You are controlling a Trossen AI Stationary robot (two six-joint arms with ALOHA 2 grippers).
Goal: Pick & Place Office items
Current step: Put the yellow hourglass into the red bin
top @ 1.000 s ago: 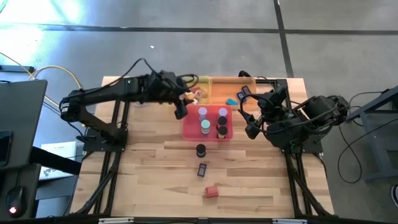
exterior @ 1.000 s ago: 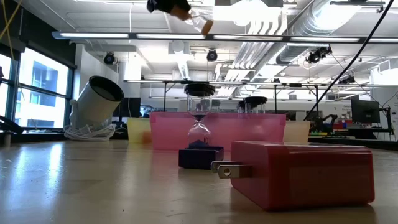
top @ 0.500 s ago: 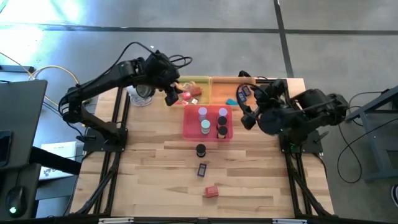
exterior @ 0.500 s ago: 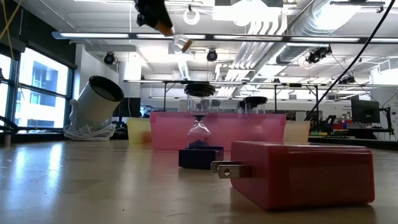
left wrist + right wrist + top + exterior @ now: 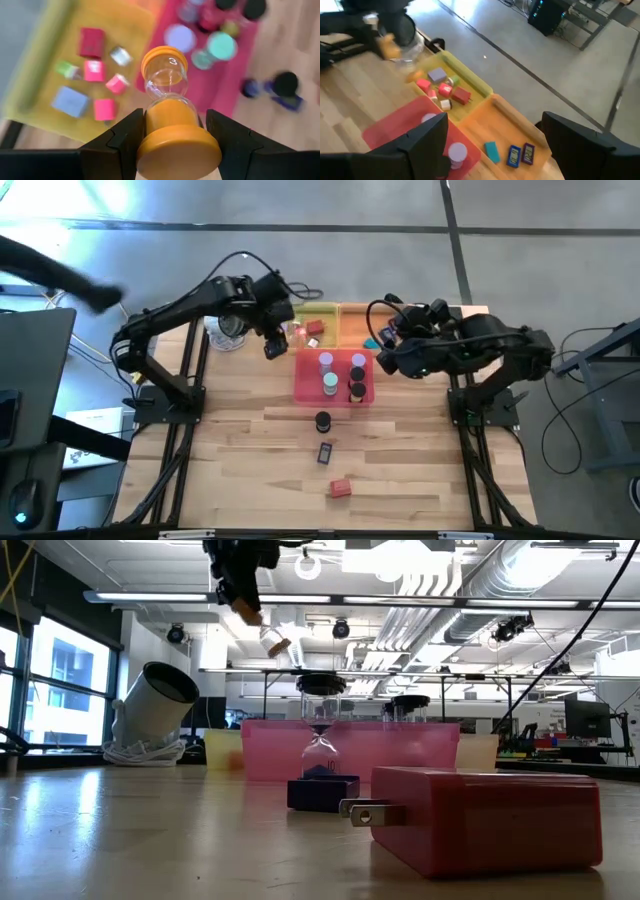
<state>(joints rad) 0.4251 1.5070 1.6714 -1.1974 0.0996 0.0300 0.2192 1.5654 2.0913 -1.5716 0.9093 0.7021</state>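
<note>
Yellow plastic forms the tray (image 5: 330, 308) at the table's far edge, holding red, pink, grey and green blocks (image 5: 92, 42). Beside it toward the far right corner, an orange tray (image 5: 352, 330) carries a teal piece (image 5: 491, 151) and two blue rectangular pieces (image 5: 514, 155). A pink tray (image 5: 303, 388) just in front of those two holds upright hourglass-shaped timers with lilac (image 5: 326, 361), teal (image 5: 330, 383) and black (image 5: 357, 390) caps.

Pale wood planks make up the table (image 5: 240, 470), which stands on a grey concrete floor; the low view looks past it into a workshop hall with ceiling ducts and benches.

The left gripper (image 5: 170, 135) hangs above the table by the yellow tray's near left corner, its fingers (image 5: 125, 137) clamped on the base of an orange-capped timer (image 5: 170, 115). The right gripper (image 5: 385, 360) hovers over the orange tray's right end with its fingers (image 5: 427, 142) spread wide and holding nothing.

Out on the open table lie a black-capped timer (image 5: 322, 421), a dark blue rectangular piece (image 5: 325, 452) and a red block with plug prongs (image 5: 341, 488). A round silver-rimmed object (image 5: 230, 332) sits near the far left corner.
</note>
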